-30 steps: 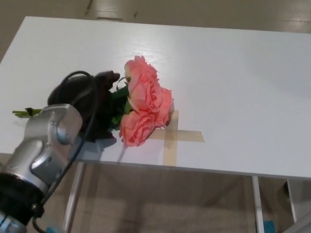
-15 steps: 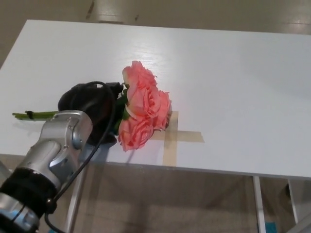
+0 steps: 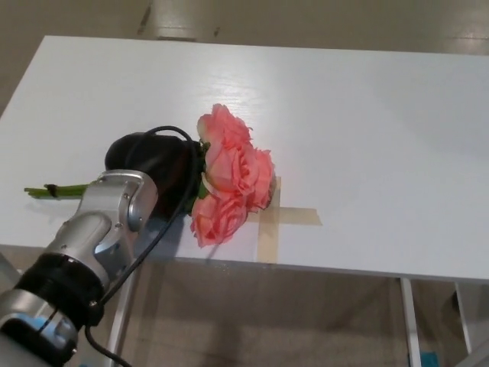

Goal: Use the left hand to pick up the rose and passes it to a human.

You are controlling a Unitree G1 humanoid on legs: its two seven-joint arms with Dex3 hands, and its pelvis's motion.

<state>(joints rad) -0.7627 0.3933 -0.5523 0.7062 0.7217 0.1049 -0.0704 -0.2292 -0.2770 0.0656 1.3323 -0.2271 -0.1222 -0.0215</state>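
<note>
Left of centre, the robot's glossy black left hand (image 3: 157, 164) is wrapped around the salmon-pink rose bunch with soft ruffled petals (image 3: 229, 174), gripping it just behind the blooms where the green leaves show. The flower heads sit at mid-frame, over the near part of the smooth white bench (image 3: 367, 130), the lowest bloom close to the front edge. Thin green stems (image 3: 55, 189) poke out to the left of the hand, bound with a dark tie. A brushed silver forearm (image 3: 99, 229) with a looping black cable (image 3: 164, 134) fills the lower left. Right beside the petals lies a flat tan tape cross (image 3: 281, 216).
</note>
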